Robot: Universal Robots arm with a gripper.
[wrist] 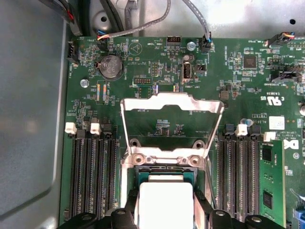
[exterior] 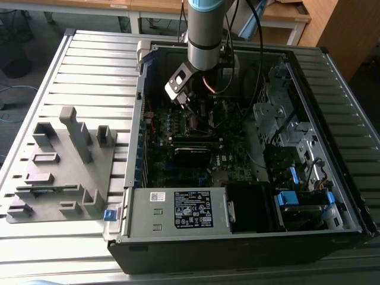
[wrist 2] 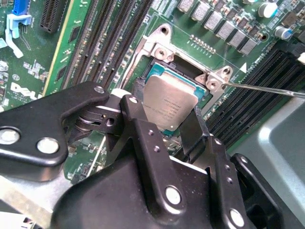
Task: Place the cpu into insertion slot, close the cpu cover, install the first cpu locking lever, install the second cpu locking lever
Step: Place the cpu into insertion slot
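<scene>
One cpu (wrist 2: 167, 107), one insertion slot (wrist 2: 181, 71), one cpu cover (wrist: 171, 101) and one gripper (wrist 2: 167, 112) with two black fingers (wrist 2: 193, 126) are counted. A single arm (exterior: 205, 29) is seen coming down steeply from above into one open computer case (exterior: 237, 255), which is set on the slatted metal desk (exterior: 89, 65) toward the exterior view's right edge. One grey moulded fixture (exterior: 59, 172) is laid near the desk's opposite edge, right beside the case.

The gripper is clenched on the cpu, one finger pressed against each of two opposite sides. The cpu, a flat square with a dull silver face, is held tilted directly over the insertion slot. Whether it touches the slot cannot be told.

The slot is shown as a dark square recess framed by a silvery metal rim, on the green motherboard (wrist: 143, 52) between two banks of long black memory slots (wrist: 90, 176). The cover, a thin bright metal frame with a cut-out middle, is stood upright at the slot's far side, hinged open. One thin metal rod (wrist 2: 267, 89) is seen beside a corner of the rim.
</scene>
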